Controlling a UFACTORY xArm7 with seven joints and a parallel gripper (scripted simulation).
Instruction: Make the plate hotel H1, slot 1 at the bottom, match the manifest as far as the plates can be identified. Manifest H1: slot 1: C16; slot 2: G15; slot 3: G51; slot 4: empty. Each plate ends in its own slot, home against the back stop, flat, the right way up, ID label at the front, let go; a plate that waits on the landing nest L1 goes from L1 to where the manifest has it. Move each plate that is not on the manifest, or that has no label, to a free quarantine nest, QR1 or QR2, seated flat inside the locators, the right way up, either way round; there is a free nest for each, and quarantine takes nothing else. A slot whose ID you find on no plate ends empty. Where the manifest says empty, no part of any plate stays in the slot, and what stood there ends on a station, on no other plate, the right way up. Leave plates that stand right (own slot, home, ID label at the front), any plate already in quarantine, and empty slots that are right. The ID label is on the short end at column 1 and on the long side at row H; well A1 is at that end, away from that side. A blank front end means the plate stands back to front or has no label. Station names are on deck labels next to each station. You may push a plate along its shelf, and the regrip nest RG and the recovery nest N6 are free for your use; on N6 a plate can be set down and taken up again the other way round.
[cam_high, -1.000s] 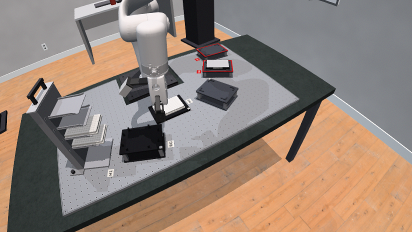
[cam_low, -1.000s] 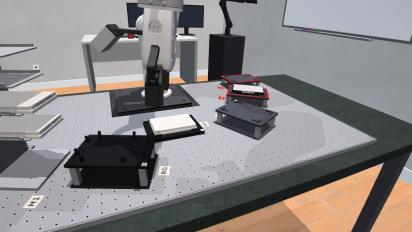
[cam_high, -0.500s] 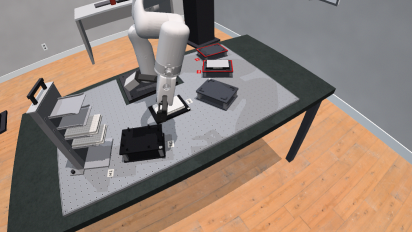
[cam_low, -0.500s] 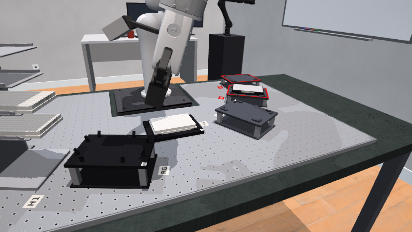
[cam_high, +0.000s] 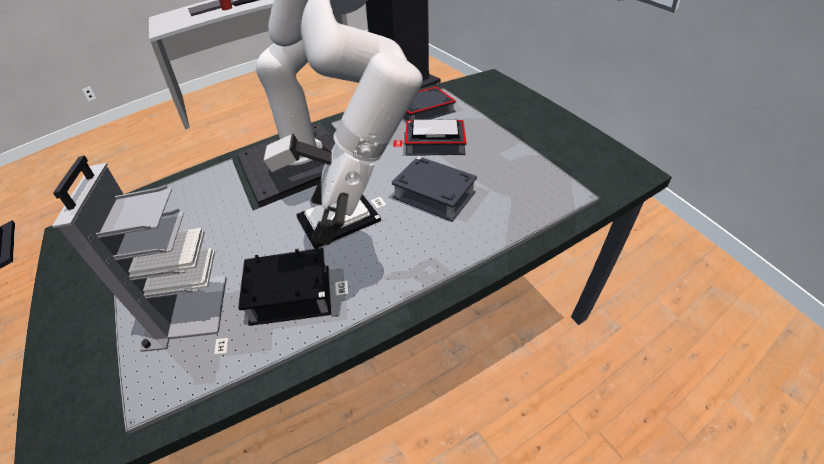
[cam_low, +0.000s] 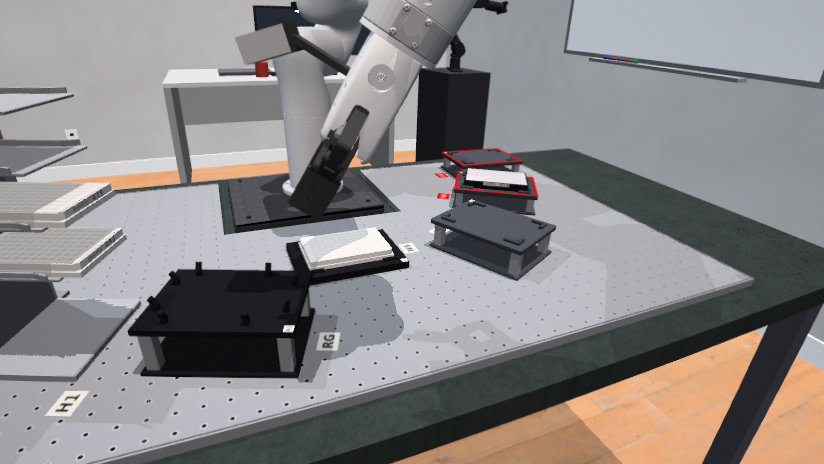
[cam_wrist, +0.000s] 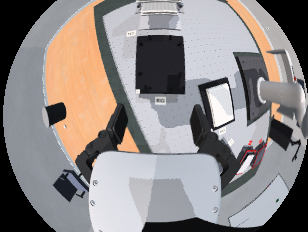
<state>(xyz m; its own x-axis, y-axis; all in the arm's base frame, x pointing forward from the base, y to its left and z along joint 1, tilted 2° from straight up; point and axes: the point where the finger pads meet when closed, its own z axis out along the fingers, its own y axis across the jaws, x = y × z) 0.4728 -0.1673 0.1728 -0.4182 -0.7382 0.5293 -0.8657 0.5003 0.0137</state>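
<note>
- Top view: one white robot arm (cam_high: 369, 92) on the dark green-topped bench (cam_high: 576, 144), its black two-finger gripper (cam_high: 333, 221) spread wide with nothing in it, hanging over the near end of a white well plate (cam_high: 360, 210) that lies on a low black nest (cam_high: 369, 221).
- Same view, the grey four-shelf plate hotel H1 (cam_high: 103, 253) on the left: two gridded white plates, one (cam_high: 167, 259) above the other (cam_high: 178, 279). The upper two shelves look bare, so does the bottom board. Can't read any IDs from here.
- Nests, counted: one black raised nest tagged RG (cam_high: 285, 285) with nothing on it, one dark grey raised nest (cam_high: 433, 187) also bare, and two red-rimmed nests at the back. The nearer red one (cam_high: 410, 139) has a white plate (cam_high: 435, 127) in it, the farther one (cam_high: 429, 100) has none.
- Exterior view: the gripper (cam_low: 314, 190) is tilted, well above the white well plate (cam_low: 345, 246) and not touching it. That makes four plates total on the bench.
- Wrist view: both gripper fingers stand far apart, with the RG nest (cam_wrist: 159, 62) straight ahead and the white plate (cam_wrist: 218, 103) off to the right.
</note>
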